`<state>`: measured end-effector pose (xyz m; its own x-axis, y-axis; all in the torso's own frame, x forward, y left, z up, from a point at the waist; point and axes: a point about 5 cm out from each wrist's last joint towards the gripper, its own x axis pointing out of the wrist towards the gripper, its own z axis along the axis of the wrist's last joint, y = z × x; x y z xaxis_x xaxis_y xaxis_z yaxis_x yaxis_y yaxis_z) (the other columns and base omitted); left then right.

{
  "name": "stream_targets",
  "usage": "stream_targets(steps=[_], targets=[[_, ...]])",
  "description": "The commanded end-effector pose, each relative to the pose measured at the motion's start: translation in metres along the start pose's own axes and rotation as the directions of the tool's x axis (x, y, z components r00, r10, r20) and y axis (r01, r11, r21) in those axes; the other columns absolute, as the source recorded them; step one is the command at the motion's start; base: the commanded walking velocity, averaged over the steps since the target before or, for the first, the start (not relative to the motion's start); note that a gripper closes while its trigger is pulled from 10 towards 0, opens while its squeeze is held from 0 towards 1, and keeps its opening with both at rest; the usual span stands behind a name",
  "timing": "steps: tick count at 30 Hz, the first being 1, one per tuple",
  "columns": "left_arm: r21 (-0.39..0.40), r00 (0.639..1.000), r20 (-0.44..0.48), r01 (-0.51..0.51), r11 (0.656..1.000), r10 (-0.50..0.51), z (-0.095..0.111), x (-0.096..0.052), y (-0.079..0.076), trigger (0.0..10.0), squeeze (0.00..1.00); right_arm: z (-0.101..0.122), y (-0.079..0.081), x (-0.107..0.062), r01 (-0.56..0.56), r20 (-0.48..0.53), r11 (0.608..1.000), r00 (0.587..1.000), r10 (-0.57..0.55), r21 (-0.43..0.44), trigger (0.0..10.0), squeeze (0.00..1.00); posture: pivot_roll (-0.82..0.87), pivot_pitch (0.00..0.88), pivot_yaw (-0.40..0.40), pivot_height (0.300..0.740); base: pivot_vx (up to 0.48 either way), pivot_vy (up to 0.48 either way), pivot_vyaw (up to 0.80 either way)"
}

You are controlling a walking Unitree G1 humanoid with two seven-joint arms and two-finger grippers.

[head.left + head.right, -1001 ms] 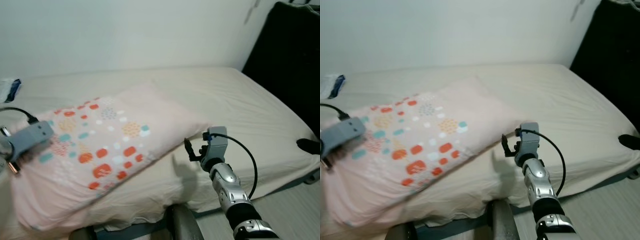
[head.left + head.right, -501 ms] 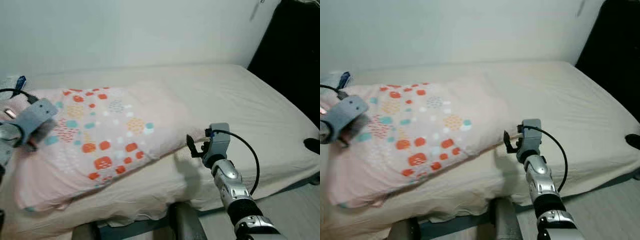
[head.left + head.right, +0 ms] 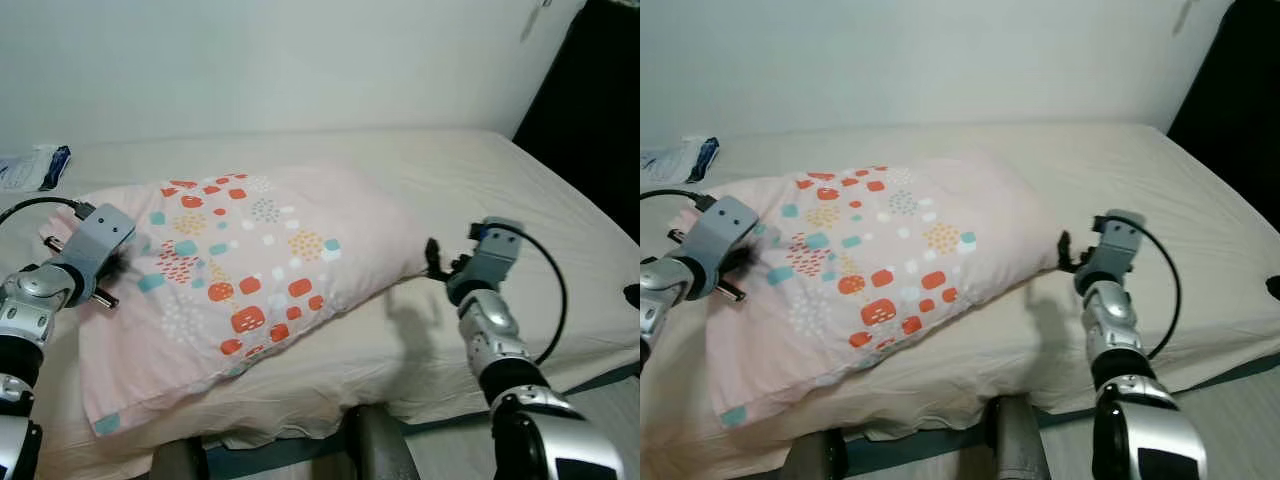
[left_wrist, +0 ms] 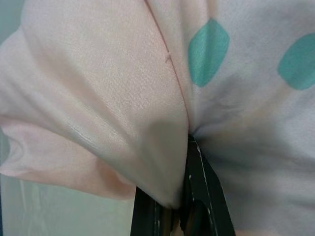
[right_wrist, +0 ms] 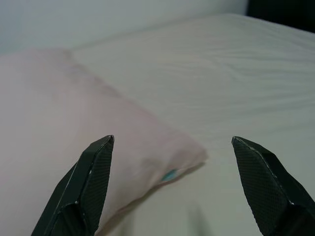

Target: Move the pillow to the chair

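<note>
A pink pillow with orange, teal and white spots lies across the bed. My left gripper is at the pillow's left end. In the left wrist view its fingers are shut on a fold of the pillow fabric. My right gripper hovers just off the pillow's right corner. There its fingers stand open, with the pillow corner between and beyond them, not touching.
The bed's beige sheet reaches back to a white wall. A white and blue packet lies at the back left of the bed. Something tall and dark stands to the right. Floor shows past the bed's near right edge.
The camera has shifted, so the whole scene sits further right. The pillow's left end has stayed at about the same height with my left gripper still on it. My right gripper stays by the right corner.
</note>
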<state>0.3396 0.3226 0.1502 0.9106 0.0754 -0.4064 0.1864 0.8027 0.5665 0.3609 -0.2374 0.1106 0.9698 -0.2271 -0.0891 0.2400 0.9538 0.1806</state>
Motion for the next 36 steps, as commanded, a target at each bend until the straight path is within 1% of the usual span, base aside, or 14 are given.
stream_targets(steps=[1, 4, 5, 7, 8, 9, 10, 13, 18, 23, 28, 31, 33, 36], targets=[[0.011, 0.999, 0.001, -0.040, 0.999, 0.040, -0.001, -0.003, 0.009, 0.0, 0.00, 0.001, -0.006, 0.002, 0.055, -0.017, 0.998, 0.998, -0.055, 0.039, 10.0, 1.00, 0.02, 0.000, -0.108, 0.559, 0.000, 0.000, 0.00], [0.013, 0.999, 0.003, -0.053, 0.998, 0.053, -0.002, -0.003, 0.011, 0.0, 0.00, 0.001, -0.012, 0.003, 0.101, -0.037, 0.992, 0.994, -0.099, 0.070, 10.0, 1.00, 0.02, 0.000, -0.108, 0.559, 0.000, 0.000, 0.00], [0.017, 0.997, 0.004, -0.072, 0.997, 0.072, -0.003, -0.004, 0.015, 0.0, 0.00, 0.000, -0.007, 0.005, 0.057, -0.084, 0.982, 0.996, -0.042, 0.182, 10.0, 0.34, 0.03, 0.003, -0.106, 0.559, 0.000, 0.000, 0.00], [0.017, 0.997, 0.004, -0.072, 0.997, 0.072, -0.003, -0.004, 0.015, 0.0, 0.00, 0.000, -0.007, 0.005, 0.057, -0.084, 0.982, 0.996, -0.042, 0.182, 10.0, 0.34, 0.03, 0.003, -0.106, 0.559, 0.000, 0.000, 0.00], [0.018, 0.997, 0.005, -0.078, 0.997, 0.078, -0.003, -0.005, 0.016, 0.0, 0.00, -0.001, -0.003, 0.006, 0.028, -0.102, 0.973, 0.995, -0.004, 0.231, 10.0, 0.34, 0.03, 0.007, -0.106, 0.559, 0.000, 0.000, 0.00], [0.020, 0.997, 0.005, -0.083, 0.996, 0.083, -0.004, -0.005, 0.017, 0.0, 0.00, -0.004, 0.004, 0.006, -0.016, -0.128, 0.955, 0.990, 0.056, 0.295, 10.0, 0.00, 0.03, 0.023, -0.105, 0.559, 0.000, 0.000, 0.00], [0.021, 0.996, 0.004, -0.085, 0.996, 0.085, -0.005, -0.006, 0.018, 0.0, 0.00, -0.009, 0.010, 0.006, -0.056, -0.152, 0.933, 0.981, 0.117, 0.355, 10.0, 0.00, 0.03, 0.023, -0.105, 0.559, 0.000, 0.000, 0.00], [0.031, 0.996, 0.002, -0.092, 0.995, 0.092, -0.007, -0.008, 0.020, 0.0, 0.00, -0.016, 0.018, 0.004, -0.091, -0.183, 0.915, 0.967, 0.175, 0.393, 10.0, 0.00, 0.05, 0.064, -0.096, 0.559, 0.000, 0.000, 0.00], [0.065, 0.993, 0.007, -0.122, 0.990, 0.122, -0.010, -0.013, 0.027, 0.0, 0.00, -0.021, 0.016, 0.002, -0.047, -0.188, 0.935, 0.975, 0.119, 0.352, 10.0, 0.00, 0.07, 0.135, -0.071, 0.559, 0.000, 0.000, 0.00], [0.076, 0.989, 0.018, -0.149, 0.986, 0.148, -0.010, -0.015, 0.033, 0.0, 0.00, -0.020, 0.010, 0.001, -0.024, -0.169, 0.935, 0.982, 0.089, 0.353, 10.0, 0.00, 0.08, 0.153, -0.067, 0.559, 0.000, 0.000, 0.00], [0.108, 0.977, 0.036, -0.215, 0.971, 0.212, -0.011, -0.026, 0.052, 0.0, 0.00, -0.014, -0.005, 0.002, 0.047, -0.112, 0.933, 0.994, -0.007, 0.358, 10.0, 0.00, 0.14, 0.218, -0.032, 0.559, 0.000, 0.000, 0.00], [0.113, 0.973, 0.039, -0.232, 0.966, 0.229, -0.010, -0.028, 0.057, 0.0, 0.00, -0.012, -0.004, 0.002, 0.045, -0.102, 0.924, 0.995, -0.006, 0.381, 10.0, 0.00, 0.14, 0.221, -0.031, 0.559, 0.000, 0.000, 0.00], [0.113, 0.967, 0.047, -0.254, 0.961, 0.250, -0.010, -0.032, 0.062, 0.0, 0.00, -0.008, 0.006, 0.004, -0.029, -0.070, 0.908, 0.996, 0.064, 0.419, 10.0, 0.00, 0.16, 0.237, -0.027, 0.559, 0.000, 0.000, 0.00], [0.114, 0.967, 0.049, -0.255, 0.960, 0.251, -0.010, -0.032, 0.063, 0.0, 0.00, -0.007, 0.009, 0.005, -0.048, -0.061, 0.905, 0.995, 0.081, 0.423, 10.0, 0.00, 0.16, 0.237, -0.027, 0.559, 0.000, 0.000, 0.00]])
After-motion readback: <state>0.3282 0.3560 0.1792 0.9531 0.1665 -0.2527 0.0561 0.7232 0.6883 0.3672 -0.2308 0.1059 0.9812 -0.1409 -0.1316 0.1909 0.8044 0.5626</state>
